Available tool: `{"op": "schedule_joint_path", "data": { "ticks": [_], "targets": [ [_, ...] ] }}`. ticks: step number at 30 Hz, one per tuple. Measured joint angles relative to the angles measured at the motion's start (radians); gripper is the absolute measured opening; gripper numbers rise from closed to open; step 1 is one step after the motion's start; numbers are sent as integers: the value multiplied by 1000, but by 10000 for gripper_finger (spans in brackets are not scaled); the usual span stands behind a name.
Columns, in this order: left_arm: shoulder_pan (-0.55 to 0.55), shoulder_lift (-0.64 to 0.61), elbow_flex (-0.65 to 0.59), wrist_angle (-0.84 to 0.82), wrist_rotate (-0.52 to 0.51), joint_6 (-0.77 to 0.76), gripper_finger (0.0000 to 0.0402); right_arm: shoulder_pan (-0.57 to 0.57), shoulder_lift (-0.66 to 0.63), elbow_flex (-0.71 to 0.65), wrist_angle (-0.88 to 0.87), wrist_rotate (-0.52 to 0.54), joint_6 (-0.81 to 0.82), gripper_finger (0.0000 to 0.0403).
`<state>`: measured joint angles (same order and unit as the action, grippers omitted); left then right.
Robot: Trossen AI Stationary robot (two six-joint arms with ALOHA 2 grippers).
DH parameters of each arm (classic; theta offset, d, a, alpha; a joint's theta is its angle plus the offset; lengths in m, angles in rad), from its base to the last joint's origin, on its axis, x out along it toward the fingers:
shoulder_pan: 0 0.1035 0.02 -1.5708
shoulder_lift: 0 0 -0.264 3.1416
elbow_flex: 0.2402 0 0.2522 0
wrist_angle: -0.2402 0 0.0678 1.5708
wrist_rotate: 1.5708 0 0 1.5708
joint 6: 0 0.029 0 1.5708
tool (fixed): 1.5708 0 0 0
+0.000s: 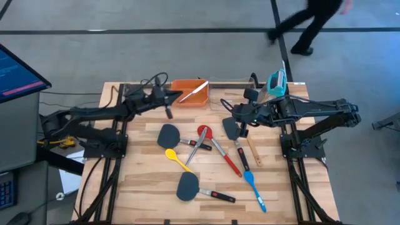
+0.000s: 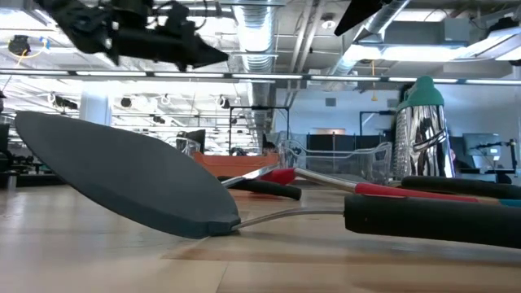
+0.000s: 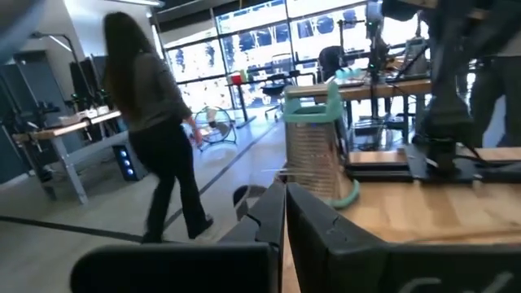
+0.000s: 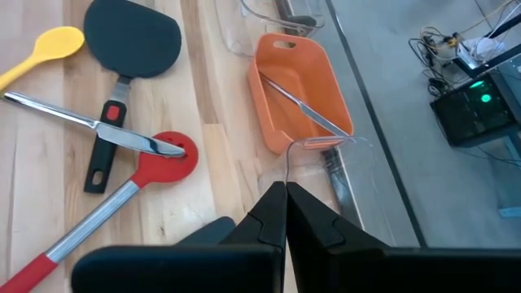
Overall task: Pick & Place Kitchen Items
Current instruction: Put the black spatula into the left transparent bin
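Kitchen items lie scattered on the wooden table: black spatulas [image 1: 169, 135] [image 1: 187, 185], a red spoon [image 1: 203, 132] with a metal knife [image 4: 98, 126] across it, a yellow spoon [image 1: 175, 157], a blue spoon [image 1: 253, 184] and a wooden fork [image 1: 254, 150]. A pale utensil [image 4: 303, 111] lies slanted in the orange bin [image 1: 189, 100]. My left gripper [image 1: 180, 95] hangs shut beside the bin's left end, above the table, holding nothing. My right gripper [image 4: 285, 203] is shut and empty too, raised to the right of the bin and pointing toward it.
A clear plastic bin [image 4: 330, 159] stands right of the orange bin at the far edge. A teal-handled metal grater [image 1: 277, 82] stands at the far right. A third black spatula [image 1: 230, 129] lies under my right gripper. A person [image 1: 306, 25] walks beyond the table.
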<state>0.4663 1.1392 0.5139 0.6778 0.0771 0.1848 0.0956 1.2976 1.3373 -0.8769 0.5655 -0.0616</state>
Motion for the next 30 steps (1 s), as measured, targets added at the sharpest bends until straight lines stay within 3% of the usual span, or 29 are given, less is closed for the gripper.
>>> {"op": "schedule_joint_path", "data": {
  "ticks": [12, 19, 25, 30],
  "targets": [
    [-58, -290, -151, -70, -1, -62, 1, 0, 0, 0, 10, -18, 2, 2],
    [-96, -322, -181, -73, -3, -69, 1, -24, 0, 0, 85, -22, -72, 1],
    [-121, -322, -211, -75, -7, -92, 1, -79, 0, 0, 184, -189, -163, 0],
    [-152, -322, -214, -72, -6, -92, 2, -125, 0, 0, 236, -206, -208, 0]
  ]
}}
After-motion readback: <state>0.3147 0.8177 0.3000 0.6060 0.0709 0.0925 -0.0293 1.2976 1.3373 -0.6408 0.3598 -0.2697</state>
